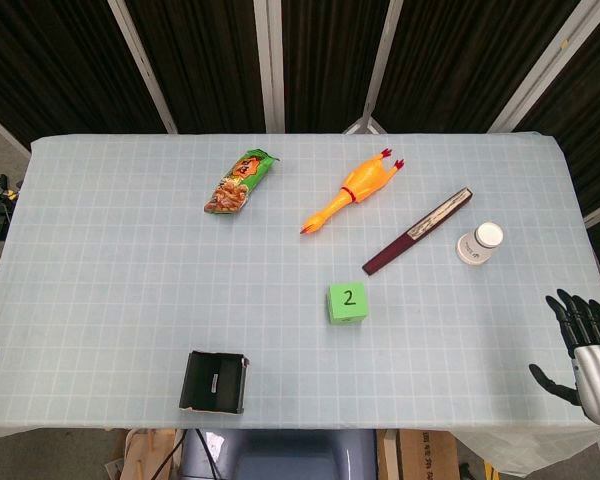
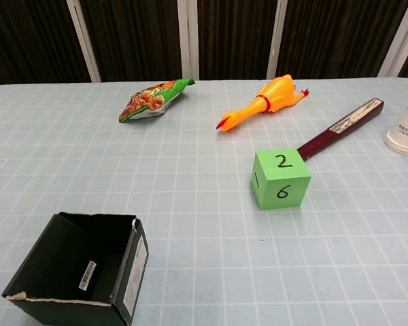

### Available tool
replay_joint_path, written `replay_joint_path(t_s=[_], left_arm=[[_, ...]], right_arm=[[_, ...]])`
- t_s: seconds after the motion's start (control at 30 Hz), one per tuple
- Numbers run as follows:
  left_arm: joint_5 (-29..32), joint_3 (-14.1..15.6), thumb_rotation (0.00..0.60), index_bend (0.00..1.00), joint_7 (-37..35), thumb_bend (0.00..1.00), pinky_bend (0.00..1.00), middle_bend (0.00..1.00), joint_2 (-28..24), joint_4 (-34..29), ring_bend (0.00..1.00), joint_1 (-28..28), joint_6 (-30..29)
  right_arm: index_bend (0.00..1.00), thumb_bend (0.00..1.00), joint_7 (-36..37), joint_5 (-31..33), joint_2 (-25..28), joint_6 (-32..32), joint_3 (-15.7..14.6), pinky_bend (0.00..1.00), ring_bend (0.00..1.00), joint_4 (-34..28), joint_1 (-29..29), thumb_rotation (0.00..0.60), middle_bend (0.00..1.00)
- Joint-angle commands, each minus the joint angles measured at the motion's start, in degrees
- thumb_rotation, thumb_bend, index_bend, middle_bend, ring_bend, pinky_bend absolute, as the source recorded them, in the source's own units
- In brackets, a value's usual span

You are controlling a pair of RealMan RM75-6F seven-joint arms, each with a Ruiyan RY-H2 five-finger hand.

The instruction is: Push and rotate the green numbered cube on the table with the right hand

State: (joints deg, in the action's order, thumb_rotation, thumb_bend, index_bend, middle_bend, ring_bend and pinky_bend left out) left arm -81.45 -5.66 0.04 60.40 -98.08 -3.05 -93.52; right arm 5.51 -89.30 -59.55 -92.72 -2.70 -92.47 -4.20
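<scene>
The green numbered cube (image 1: 347, 302) is sitting mid-desk, 2 facing up; the right hand (image 1: 583, 348) is hovering lower right, fingers spread, holding nothing.

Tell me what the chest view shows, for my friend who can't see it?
A green cube sits on a pale checked table, with 2 on top and 6 and 1 on its sides. Behind it lie a rubber chicken, a snack bag, a dark flat stick and a paper cup; an open black box sits front left. No hand shows.

black-fingered right hand (image 1: 577, 345); silver wrist
</scene>
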Motion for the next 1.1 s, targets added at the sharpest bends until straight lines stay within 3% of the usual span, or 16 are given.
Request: replay_joint_path(t_s=[0.03,0.5,0.67,0.8,0.9,1.1], left_arm=[[-0.09,0.13,0.600,0.02,0.32,0.26,0.16,0.00,0.00,-0.25,0.04,-0.01,0.03],[-0.26,0.25,0.600,0.02,-1.55,0.26,0.16,0.00,-0.63,-0.06,0.04,-0.35,-0.20],[-0.50,-0.11,0.600,0.02,-1.15,0.26,0.16,0.00,-0.45,0.26,0.04,-0.09,-0.51],[-0.40,0.08,0.600,0.02,-1.24,0.26,0.16,0.00,-0.31,0.40,0.04,0.13,0.19],[-0.37,0.03,0.600,0.02,-1.15,0.26,0.16,0.00,-0.43,0.31,0.04,0.22,0.25],[-0.43,0.12,0.600,0.02,-1.69,0.26,0.16,0.00,-0.66,-0.04,0.04,-0.29,-0.46]], right_arm=[[0.04,0.23,-0.30,0.37,-0.30,0.72,0.46,0.00,0.00,-0.02,0.23,0.600,0.06],[0.04,0.23,-0.88,0.17,-0.18,3.85,1.01,0.00,0.00,-1.44,0.29,0.600,0.06],[0.06,0.24,0.22,0.63,1.66,6.11,2.58,0.00,0.07,-2.52,-1.48,0.600,0.07],[0.07,0.23,0.15,1.95,5.38,11.52,3.35,0.01,0.10,-5.77,-4.26,0.600,0.08],[0.10,0.23,0.76,4.15,7.83,15.69,5.08,0.11,0.21,-8.05,-6.96,0.600,0.18],[0.10,0.25,-6.47,9.14,12.87,28.64,7.96,0.39,0.58,-14.12,-15.13,0.600,0.56]])
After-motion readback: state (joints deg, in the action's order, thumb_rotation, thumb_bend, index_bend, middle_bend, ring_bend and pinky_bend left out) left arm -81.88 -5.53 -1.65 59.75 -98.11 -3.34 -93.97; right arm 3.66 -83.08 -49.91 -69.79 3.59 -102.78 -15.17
